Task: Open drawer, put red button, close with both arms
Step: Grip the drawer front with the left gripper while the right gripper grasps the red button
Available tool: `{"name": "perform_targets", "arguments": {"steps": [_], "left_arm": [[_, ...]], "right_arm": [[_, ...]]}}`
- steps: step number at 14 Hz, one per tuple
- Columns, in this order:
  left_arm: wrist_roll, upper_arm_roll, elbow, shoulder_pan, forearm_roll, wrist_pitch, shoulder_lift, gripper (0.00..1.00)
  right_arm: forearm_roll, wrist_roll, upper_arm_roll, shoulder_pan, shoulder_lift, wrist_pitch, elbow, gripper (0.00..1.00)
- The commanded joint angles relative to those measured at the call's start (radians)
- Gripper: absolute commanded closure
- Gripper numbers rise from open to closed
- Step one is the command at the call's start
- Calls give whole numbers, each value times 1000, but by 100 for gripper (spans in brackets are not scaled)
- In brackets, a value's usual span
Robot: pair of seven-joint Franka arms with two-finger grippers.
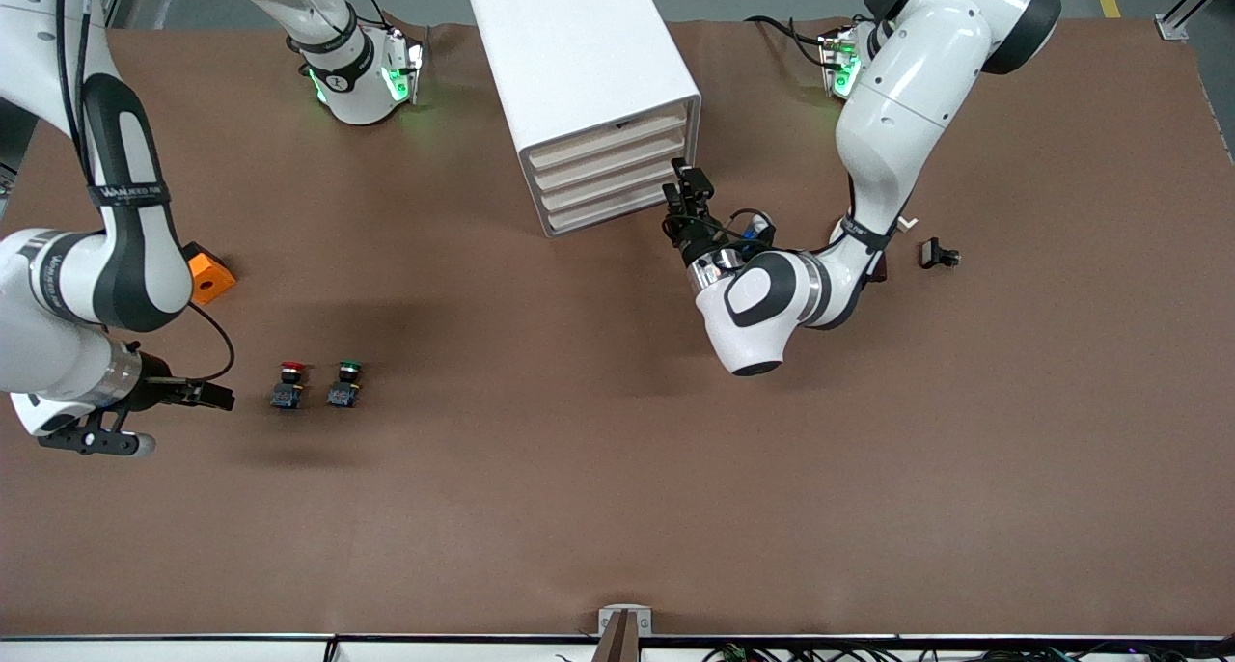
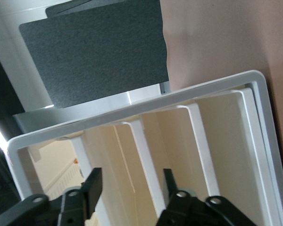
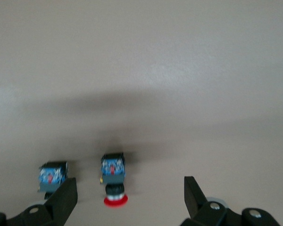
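Note:
The red button (image 1: 289, 383) lies on the brown table toward the right arm's end, beside the green button (image 1: 344, 383). My right gripper (image 1: 209, 395) is open and empty, well above the table beside the red button. In the right wrist view the red button (image 3: 114, 181) lies apart from both fingers, ahead of my open right gripper (image 3: 129, 195). The white drawer cabinet (image 1: 579, 83) has all its drawers shut. My left gripper (image 1: 687, 191) is open and empty, close in front of the upper drawers. In the left wrist view my left gripper (image 2: 130, 181) faces the cream drawer fronts (image 2: 217, 141).
An orange block (image 1: 210, 274) lies by the right arm, farther from the front camera than the buttons. A small black part (image 1: 938, 254) lies toward the left arm's end. The green button's body (image 3: 52, 175) shows next to one right finger.

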Motion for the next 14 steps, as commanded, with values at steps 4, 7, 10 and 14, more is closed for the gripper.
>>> {"name": "perform_targets", "arguments": {"steps": [4, 7, 10, 14], "left_arm": [[-32, 1, 4, -26, -33, -16, 20, 58], [-39, 1, -5, -32, -61, -16, 24, 57], [-75, 1, -15, -40, -68, -15, 27, 57], [-133, 1, -23, -44, -72, -15, 53, 57]], "right_arm": [[71, 13, -1, 16, 77, 62, 2, 0], [71, 13, -1, 38, 94, 165, -76, 0], [71, 13, -1, 49, 102, 277, -154, 0], [71, 13, -1, 49, 114, 320, -185, 0]]}}
